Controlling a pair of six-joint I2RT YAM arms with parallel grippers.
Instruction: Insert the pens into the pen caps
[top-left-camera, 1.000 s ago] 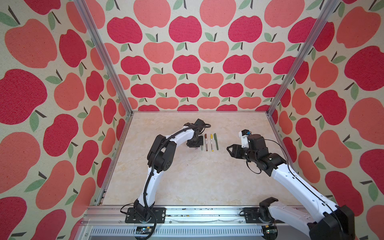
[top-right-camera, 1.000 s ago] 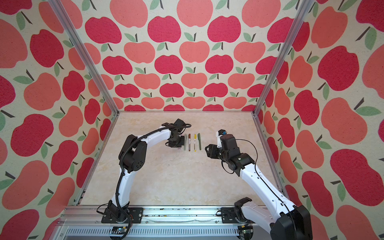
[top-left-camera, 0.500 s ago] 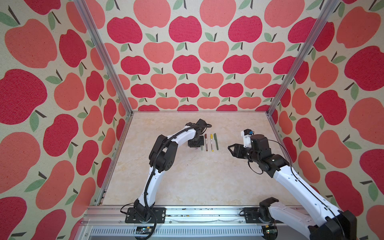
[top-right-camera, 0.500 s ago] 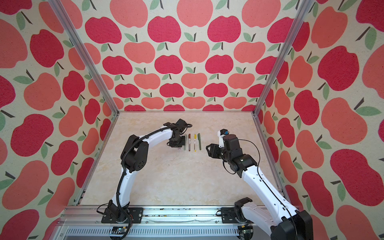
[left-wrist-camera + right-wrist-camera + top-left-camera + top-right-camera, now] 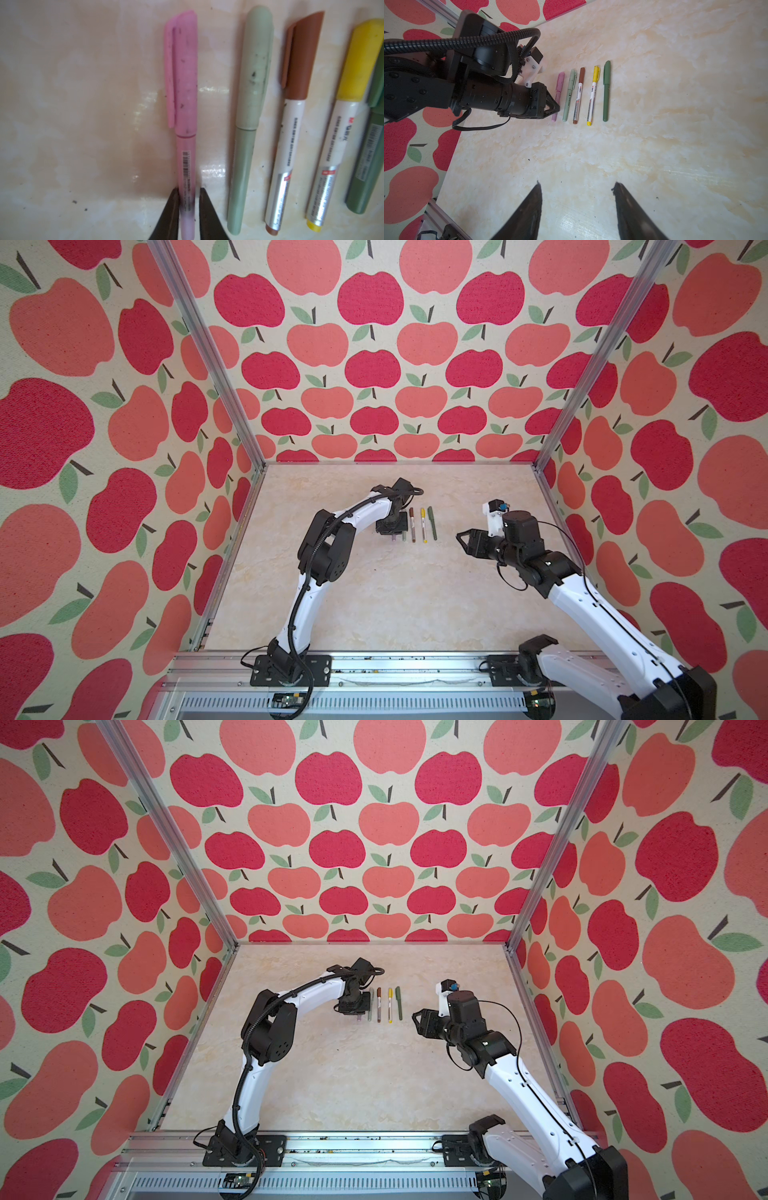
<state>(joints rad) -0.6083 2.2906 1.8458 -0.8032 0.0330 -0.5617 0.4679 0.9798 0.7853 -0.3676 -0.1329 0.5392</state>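
Left jaws straddling pink pen [image 5: 186,145] at barrel end, slim gap showing, so you're prob. parking it in row | right jaws spread, empty, hovering clear | all 5 pens [image 5: 592,94] lying capped on surface [image 5: 654,145].

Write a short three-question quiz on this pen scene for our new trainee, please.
1. How many pens lie in the row on the table? A) three B) four C) five
2. True or false: the right gripper holds a pen.
3. Fill in: the left gripper straddles the barrel of the ___ pen.
Key: 1 C, all capped. 2 False, its jaws are open and empty. 3 The pink pen.
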